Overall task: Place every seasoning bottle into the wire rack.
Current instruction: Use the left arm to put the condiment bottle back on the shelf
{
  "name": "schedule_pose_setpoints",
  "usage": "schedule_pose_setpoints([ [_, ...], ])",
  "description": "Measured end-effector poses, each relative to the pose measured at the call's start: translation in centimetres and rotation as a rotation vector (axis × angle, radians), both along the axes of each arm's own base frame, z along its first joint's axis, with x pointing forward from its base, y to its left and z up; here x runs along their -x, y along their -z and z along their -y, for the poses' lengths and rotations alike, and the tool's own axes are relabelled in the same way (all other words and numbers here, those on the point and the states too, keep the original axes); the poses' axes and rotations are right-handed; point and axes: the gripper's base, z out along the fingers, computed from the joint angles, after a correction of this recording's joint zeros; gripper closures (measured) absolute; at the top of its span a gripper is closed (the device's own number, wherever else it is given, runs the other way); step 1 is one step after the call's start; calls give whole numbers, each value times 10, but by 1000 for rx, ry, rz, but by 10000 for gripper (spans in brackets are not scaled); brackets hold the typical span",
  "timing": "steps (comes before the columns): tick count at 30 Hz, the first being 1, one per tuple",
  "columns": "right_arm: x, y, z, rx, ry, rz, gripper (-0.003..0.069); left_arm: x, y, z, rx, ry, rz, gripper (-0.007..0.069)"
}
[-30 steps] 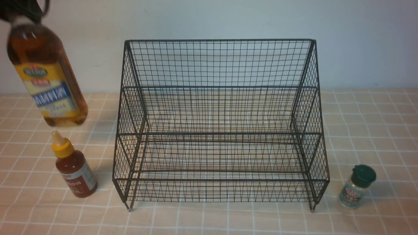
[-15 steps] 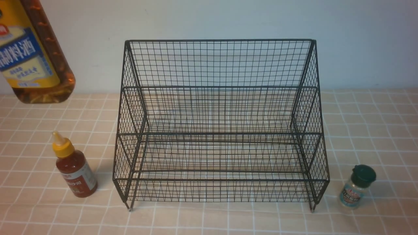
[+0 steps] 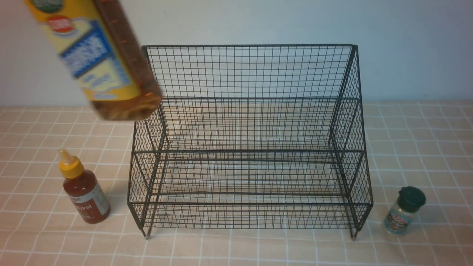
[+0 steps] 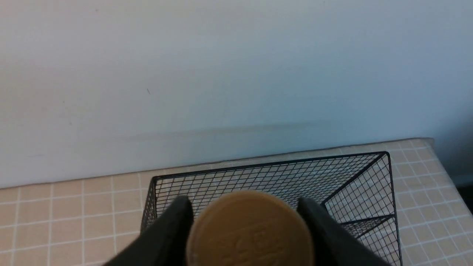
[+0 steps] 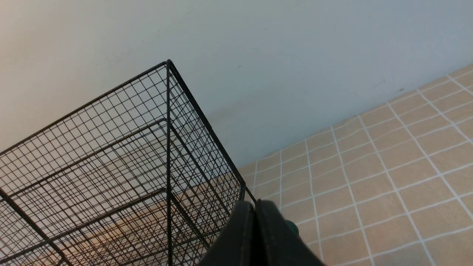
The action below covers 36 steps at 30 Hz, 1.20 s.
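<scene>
The tall amber-liquid bottle [image 3: 99,59] with a yellow-blue label hangs tilted in the air, its base over the upper left corner of the black wire rack [image 3: 247,99]. My left gripper [image 4: 244,203] is shut on it, its black fingers [image 4: 173,229] flanking the tan cap [image 4: 249,232]; the front view cuts this gripper off. The red-sauce squeeze bottle [image 3: 84,192] stands upright on the table left of the rack. To the rack's right stands the tiny green-lidded shaker [image 3: 402,210]. Out of the front view, my right gripper [image 5: 255,207] is shut on nothing. Both rack tiers hold nothing.
A tan tiled cloth [image 3: 417,140] covers the table, and a pale wall [image 3: 406,44] rises right behind the rack's tall back. The rack's near right corner [image 5: 168,111] stands close to my right gripper.
The held amber bottle has risen from beside the red-sauce bottle and swung right, so its base is now over the rack's left corner. The other bottles and the rack have not moved.
</scene>
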Motion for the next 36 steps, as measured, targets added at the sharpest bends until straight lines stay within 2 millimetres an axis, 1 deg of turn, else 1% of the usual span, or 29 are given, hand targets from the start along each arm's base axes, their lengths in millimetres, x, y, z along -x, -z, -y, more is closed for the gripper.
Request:
schedule_pose_setpoints([
  [1, 0, 0, 0, 0, 0, 0, 673, -1, 1, 1, -5, 0, -3, 307],
  [4, 0, 0, 0, 0, 0, 0, 673, -15, 13, 21, -70, 36, -34, 307],
  [7, 0, 0, 0, 0, 0, 0, 673, -27, 26, 40, -118, 34, -72, 307],
  [13, 0, 0, 0, 0, 0, 0, 673, -51, 54, 69, -197, 5, -159, 307],
  [14, 0, 0, 0, 0, 0, 0, 673, -52, 55, 69, -200, 4, -162, 307],
  [15, 0, 0, 0, 0, 0, 0, 673, -57, 61, 75, -219, 5, -176, 307],
  [19, 0, 0, 0, 0, 0, 0, 673, -67, 66, 82, -210, -2, -150, 307],
  [29, 0, 0, 0, 1, 0, 0, 673, -69, 71, 81, -197, -67, -199, 307],
  [30, 0, 0, 0, 1, 0, 0, 673, -70, 74, 80, -195, -82, -225, 307],
  [36, 0, 0, 0, 3, 0, 0, 673, -75, 82, 81, -211, -94, -257, 307],
])
